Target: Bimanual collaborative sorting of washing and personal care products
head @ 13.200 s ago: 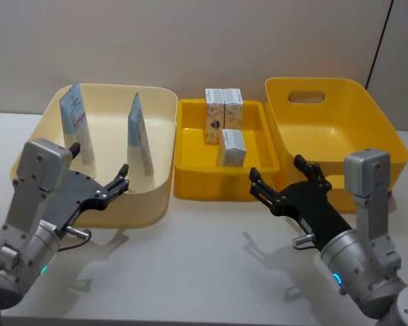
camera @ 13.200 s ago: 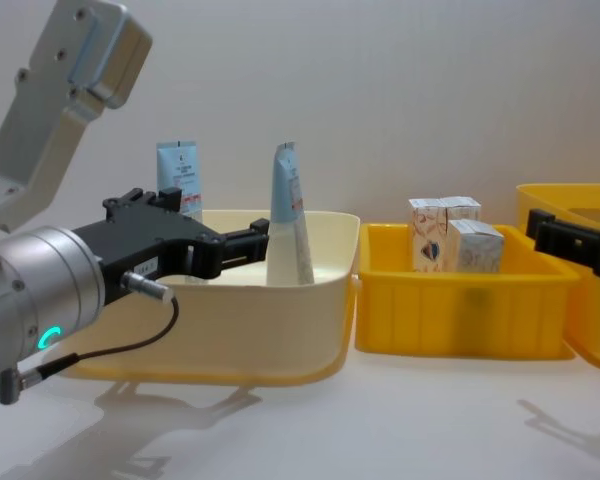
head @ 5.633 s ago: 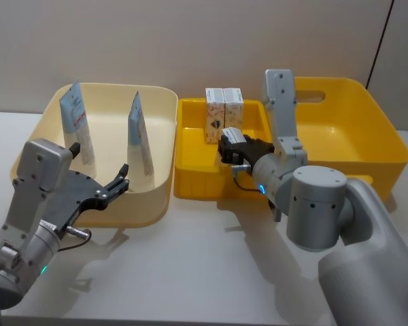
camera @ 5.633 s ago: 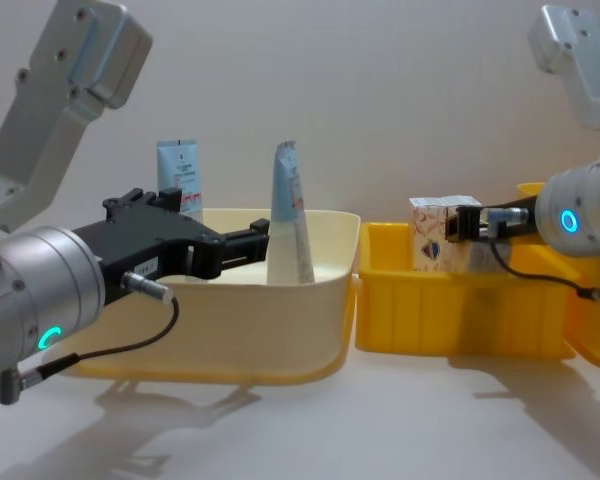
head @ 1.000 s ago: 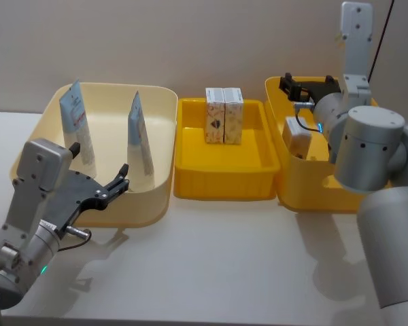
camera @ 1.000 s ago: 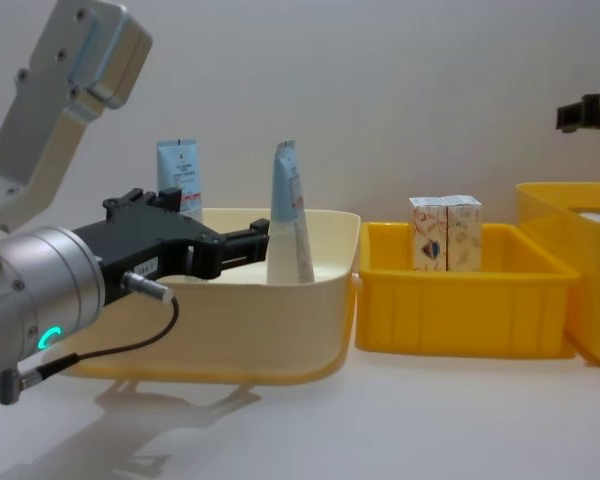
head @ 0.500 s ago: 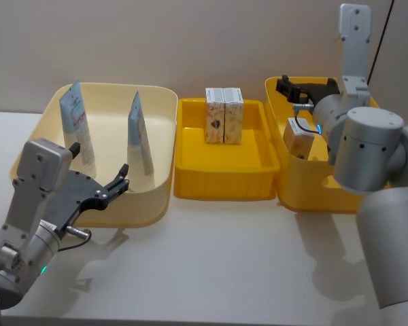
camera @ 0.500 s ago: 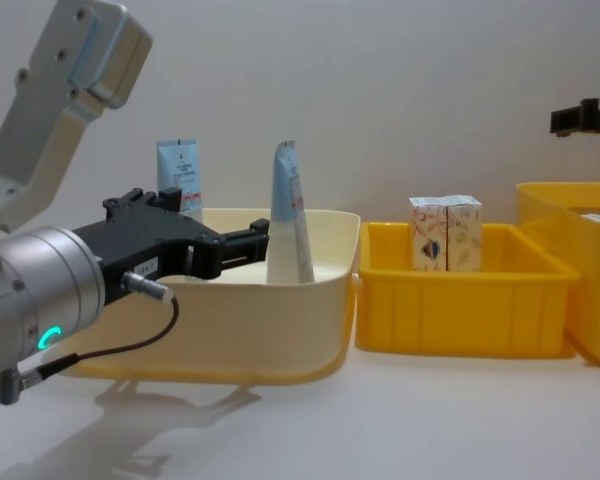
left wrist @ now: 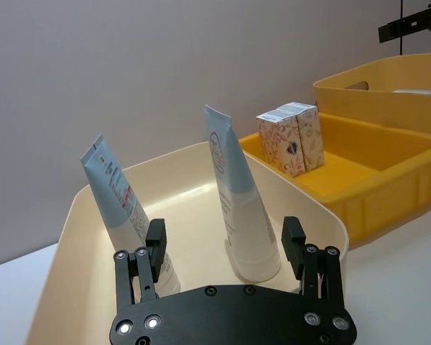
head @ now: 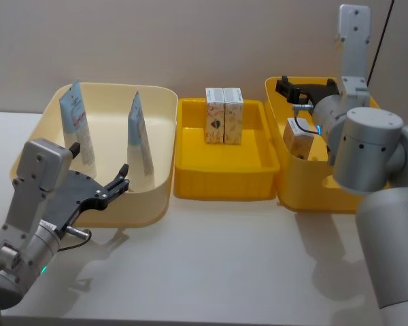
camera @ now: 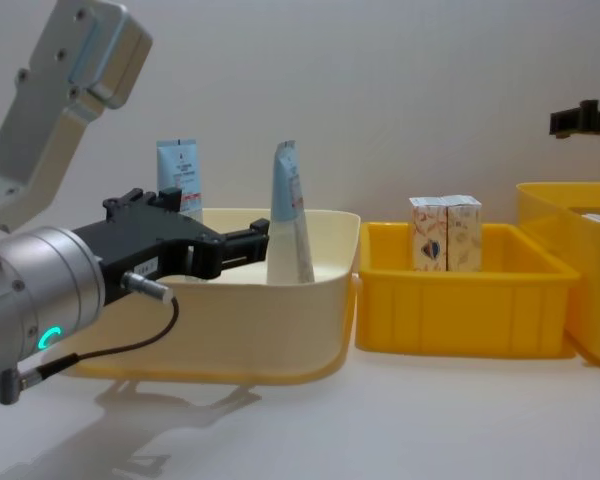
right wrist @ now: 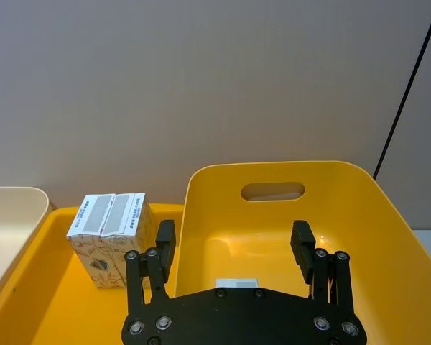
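The right gripper (right wrist: pixel 233 233) hangs wide over the bin (head: pixel 306 187) right of the tray (head: pixel 224 183), one carton (head: pixel 300 138) delivered. Two cartons (head: pixel 224 115) are left in the tray. The left gripper (head: pixel 121 178) is wide and idle.

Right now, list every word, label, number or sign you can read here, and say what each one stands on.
Nothing can be quoted; all print is too small.
Left tube: dark print lines and a red mark, unreadable.
Right tube: no legible print.
Two cartons: white top labels, tiny print; a dark heart-shaped sign on one.
Third carton in the yellow bin: label unreadable.
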`<state>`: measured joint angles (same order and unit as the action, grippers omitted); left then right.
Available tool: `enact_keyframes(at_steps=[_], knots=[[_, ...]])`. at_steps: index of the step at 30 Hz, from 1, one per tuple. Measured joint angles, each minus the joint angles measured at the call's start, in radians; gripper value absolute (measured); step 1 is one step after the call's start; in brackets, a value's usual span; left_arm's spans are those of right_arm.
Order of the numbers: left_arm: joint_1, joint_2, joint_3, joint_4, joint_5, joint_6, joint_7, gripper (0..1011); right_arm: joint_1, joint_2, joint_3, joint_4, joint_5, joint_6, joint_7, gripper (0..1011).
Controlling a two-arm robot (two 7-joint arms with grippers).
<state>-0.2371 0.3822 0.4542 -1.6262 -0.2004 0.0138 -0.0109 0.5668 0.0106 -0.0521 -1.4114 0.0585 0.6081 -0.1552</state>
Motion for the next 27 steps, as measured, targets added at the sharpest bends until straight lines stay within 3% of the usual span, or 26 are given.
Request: enact_keyframes(at_steps=[27], knots=[[0.000,0.000,0.000,0.000,0.000,0.000,0.000,1003,0.000,0.000,0.000,0.000,0.000,0.000,0.000,1001]])
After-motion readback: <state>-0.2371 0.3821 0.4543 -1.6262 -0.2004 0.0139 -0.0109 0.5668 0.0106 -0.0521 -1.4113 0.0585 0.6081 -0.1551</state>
